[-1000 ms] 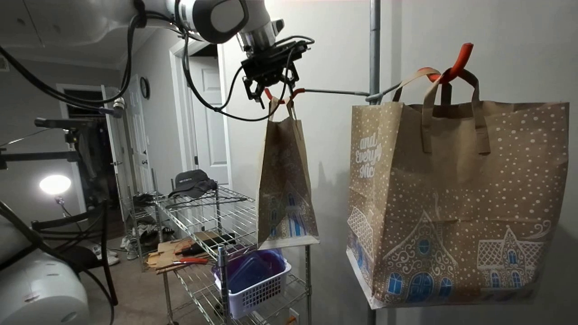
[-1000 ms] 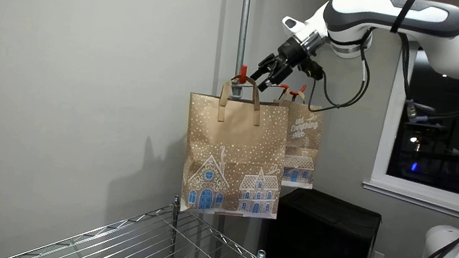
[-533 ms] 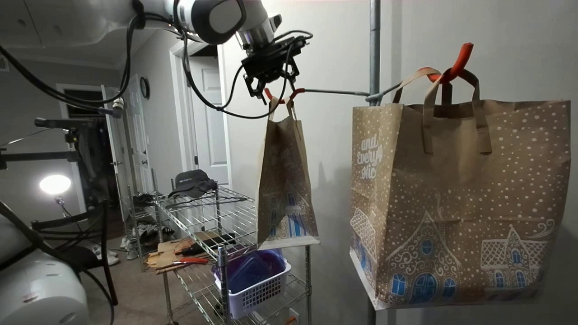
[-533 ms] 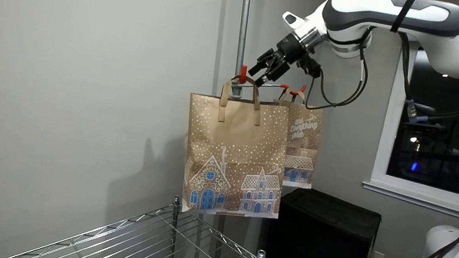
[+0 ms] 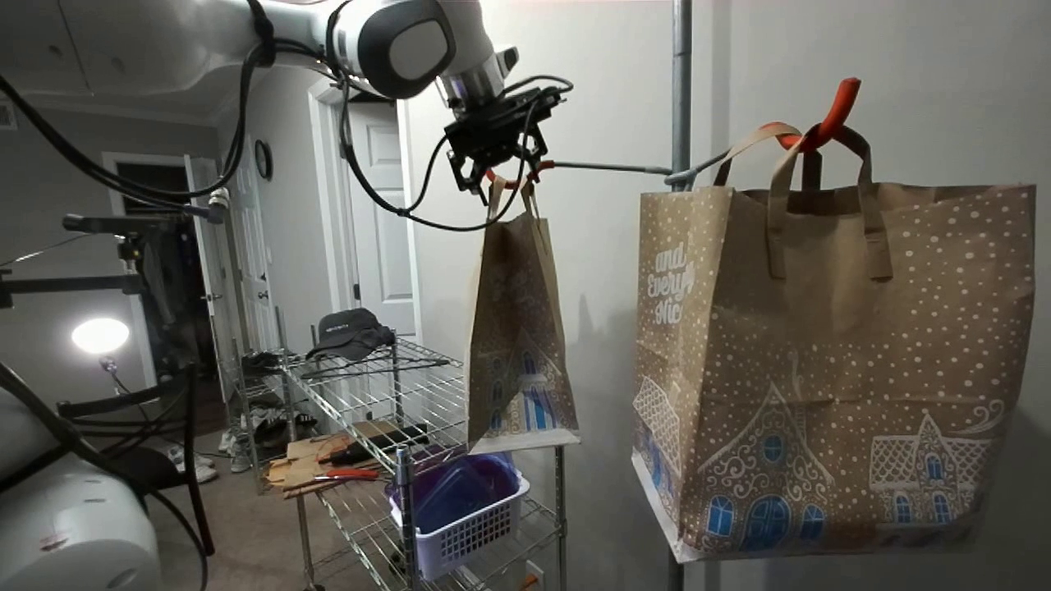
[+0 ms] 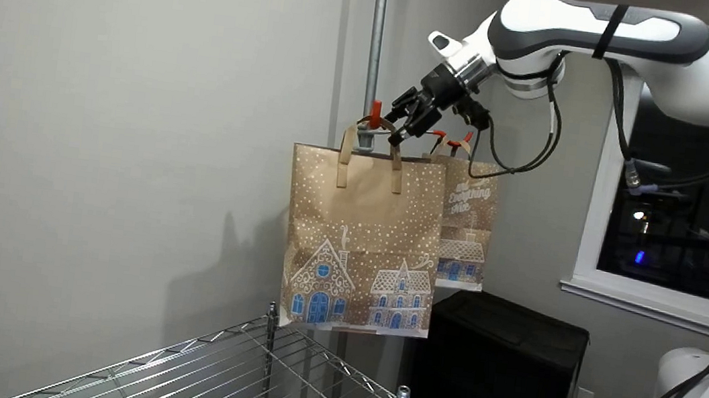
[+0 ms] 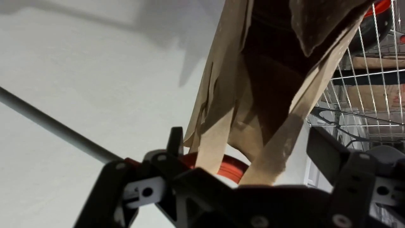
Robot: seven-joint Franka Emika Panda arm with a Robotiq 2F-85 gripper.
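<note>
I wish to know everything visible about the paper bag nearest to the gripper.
The bag looks like brown paper, printed with white dots, white outlined houses with blue doors and windows, and a pale lower edge. It hangs roughly upright from a red hook by flat brown handles. It is open at the top; the inside is dark. The gripper is open; in the wrist view, its jaws stand on either side of the handles. Whether they touch the bag, I cannot tell.

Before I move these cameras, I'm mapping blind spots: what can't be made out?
Bottom inside the paper shopping bag: wrist view, deep shadow.
Whether the gripper touches the handles: wrist view, gripper body covers their tops.
Baseball cap lettering: in an exterior view, too small.
Top of the metal pole: in both exterior views, cut by the top edge.
</note>
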